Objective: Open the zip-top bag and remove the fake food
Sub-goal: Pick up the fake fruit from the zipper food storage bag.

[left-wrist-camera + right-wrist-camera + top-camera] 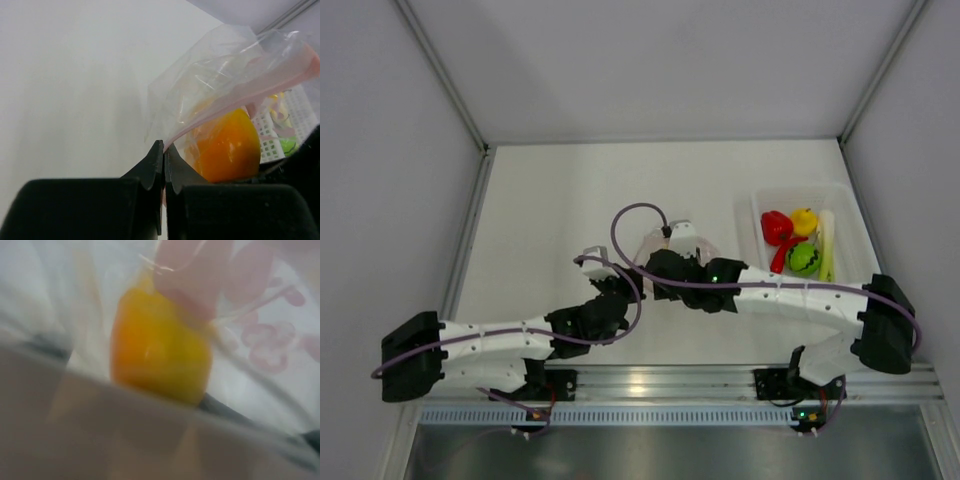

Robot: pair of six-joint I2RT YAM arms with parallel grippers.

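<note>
Holds the zip-top bag in the left gripper. Black fingertips pressed tight together, with the lower end of the pink zip strip caught between them, plain from the left wrist. Crinkled clear film rising up and to the right over the white table. Inside the bag, just right of the fingertips, one orange piece, its lower part cut off by the gripper body.

From above, hardly any bag to make out. Only a pale, pink-edged patch mid-table, mostly covered by the right gripper. No telling the stance of that gripper's jaws, nor any grip. Fingertips hidden from above, and the right wrist view too blurred. Just the same orange shape behind plastic, a smear of pink above it and grey haze across the lower half.

Off to the right, well apart from the bag, a translucent tray. In it a red pepper, a yellow piece, a green ball, a red chili and a pale stalk along the right side. From the left wrist, only a latticed corner of that tray behind the film, with a green blur beside it.
</note>
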